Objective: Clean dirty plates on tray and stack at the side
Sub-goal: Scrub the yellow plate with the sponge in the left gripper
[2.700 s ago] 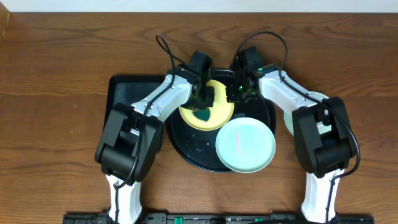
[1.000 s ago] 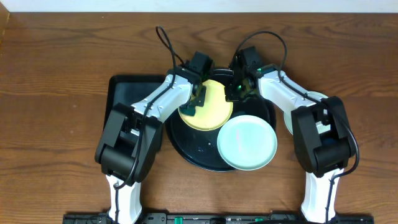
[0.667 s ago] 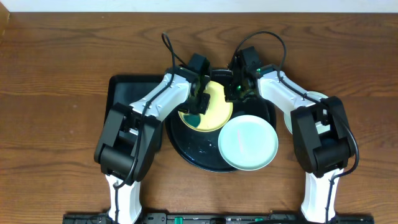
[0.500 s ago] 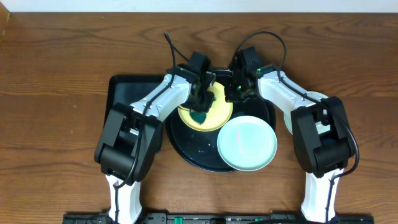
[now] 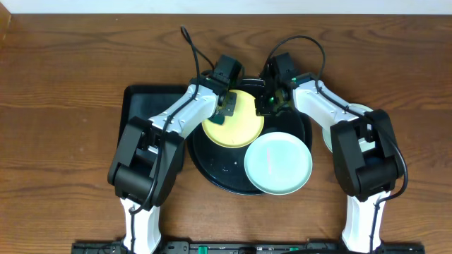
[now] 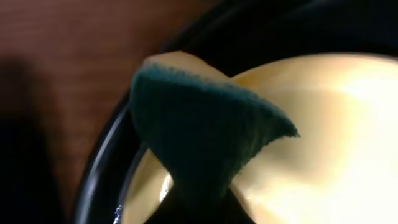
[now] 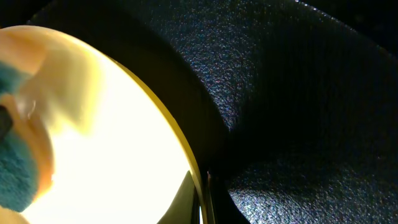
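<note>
The pale yellow plate [image 5: 239, 125] stands tilted over the back of the round black tray [image 5: 219, 173]. My right gripper [image 5: 271, 104] is shut on its right rim, and the rim [image 7: 186, 162] runs down between the fingers of that gripper [image 7: 202, 202]. My left gripper [image 5: 227, 106] is shut on a green sponge [image 6: 205, 134], pressed against the yellow plate's face [image 6: 323, 143] near its upper left edge. One mint-blue plate [image 5: 278, 164] lies on the tray's front right. Another mint-blue plate [image 5: 326, 135] lies on the table to the right, partly under my right arm.
A black rectangular tray [image 5: 141, 106] lies left of the round tray, partly under my left arm. The round tray's rim [image 6: 102, 174] runs close beside the sponge. Its textured black floor [image 7: 298, 93] lies behind the yellow plate. Brown wooden table all around.
The left gripper has swept the sponge over the yellow plate, from just below its middle to its upper left edge. The right gripper keeps its hold on the rim.
</note>
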Tool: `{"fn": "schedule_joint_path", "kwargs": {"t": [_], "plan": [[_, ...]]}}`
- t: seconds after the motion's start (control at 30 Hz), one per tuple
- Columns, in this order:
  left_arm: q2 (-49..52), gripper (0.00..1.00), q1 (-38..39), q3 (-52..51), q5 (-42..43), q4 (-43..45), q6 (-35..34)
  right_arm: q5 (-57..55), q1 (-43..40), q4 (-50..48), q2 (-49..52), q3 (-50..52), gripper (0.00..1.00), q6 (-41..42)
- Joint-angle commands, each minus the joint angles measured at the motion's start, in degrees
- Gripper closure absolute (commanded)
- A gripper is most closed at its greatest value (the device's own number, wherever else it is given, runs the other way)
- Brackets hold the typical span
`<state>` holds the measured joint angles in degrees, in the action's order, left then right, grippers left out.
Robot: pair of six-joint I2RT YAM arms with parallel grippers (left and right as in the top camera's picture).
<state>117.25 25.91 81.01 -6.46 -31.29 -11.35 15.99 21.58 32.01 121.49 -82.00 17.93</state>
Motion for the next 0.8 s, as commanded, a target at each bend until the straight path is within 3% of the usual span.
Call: {"fn": "schedule_joint_path", "kwargs": {"t": [0.0, 0.17, 0.47, 0.7, 0.77], "plan": [[1.51, 0.93, -0.42, -0.33, -5.49, -3.93, -8.83, -6.05, -0.48, 0.57, 3.41, 1.66, 0.99, 1.36], [1.51, 0.92, -0.33, -0.33, 3.87, -9.60, -8.79, -6.05, -0.48, 0.55, 3.41, 1.66, 0.99, 1.36], [1.46, 0.93, -0.35, -0.31, 26.03, -7.67, 4.94, -6.05, -0.48, 0.55, 3.41, 1.66, 0.99, 1.36], [1.46, 0.92, -0.48, -0.31, 27.10, -1.20, 4.87, -6.05, -0.48, 0.55, 3.41, 1.66, 0.99, 1.33], [1.46, 0.92, -0.68, -0.31, 23.82, 0.52, 2.54, -6.05, -0.48, 0.55, 3.41, 1.66, 0.99, 1.33]]}}
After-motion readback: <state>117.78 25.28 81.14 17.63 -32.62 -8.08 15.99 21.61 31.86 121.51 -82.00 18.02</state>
